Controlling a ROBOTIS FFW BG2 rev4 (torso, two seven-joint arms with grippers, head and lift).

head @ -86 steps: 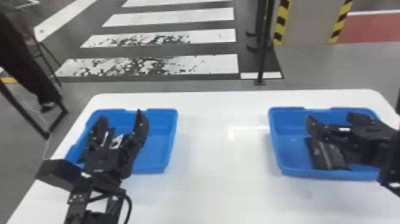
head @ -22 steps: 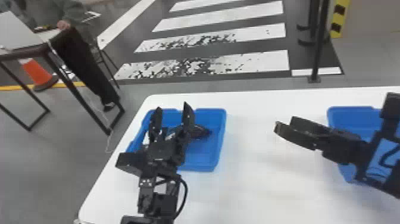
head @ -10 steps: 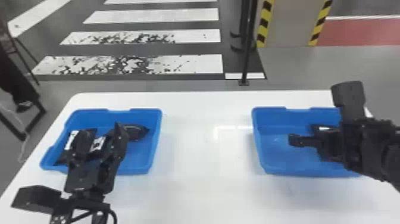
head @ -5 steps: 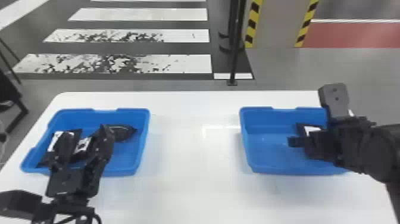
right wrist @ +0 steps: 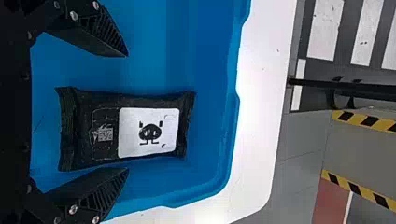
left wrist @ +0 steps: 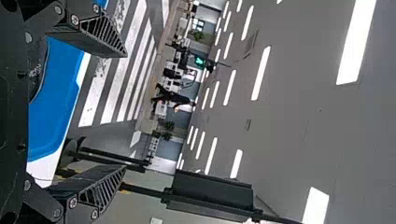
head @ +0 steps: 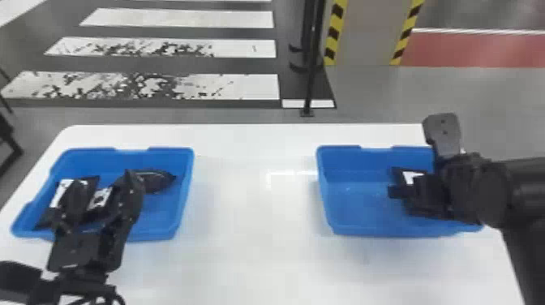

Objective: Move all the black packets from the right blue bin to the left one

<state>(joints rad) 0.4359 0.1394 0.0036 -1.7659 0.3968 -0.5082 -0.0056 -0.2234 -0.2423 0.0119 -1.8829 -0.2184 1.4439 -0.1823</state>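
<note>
In the head view my right gripper (head: 409,162) is over the right blue bin (head: 365,233), partly covering a black packet (head: 399,174). The right wrist view has that black packet (right wrist: 102,135) with a white label lying between the spread fingers of my right gripper (right wrist: 127,112), not gripped. My left gripper (head: 103,190) is above the left blue bin (head: 184,194), where several black packets lie, one (head: 152,180) near its right wall. In the left wrist view my left gripper (left wrist: 125,112) stands open and holds nothing.
Both bins rest on a white table (head: 259,243), apart from each other with tabletop between them. A black post (head: 312,73) stands on the floor beyond the far edge (head: 251,125).
The head view has turned right, shifting both bins leftward in it. Since the oldest frame, a dark packet has come to lie near the left bin's right wall. The right gripper has returned over the right bin.
</note>
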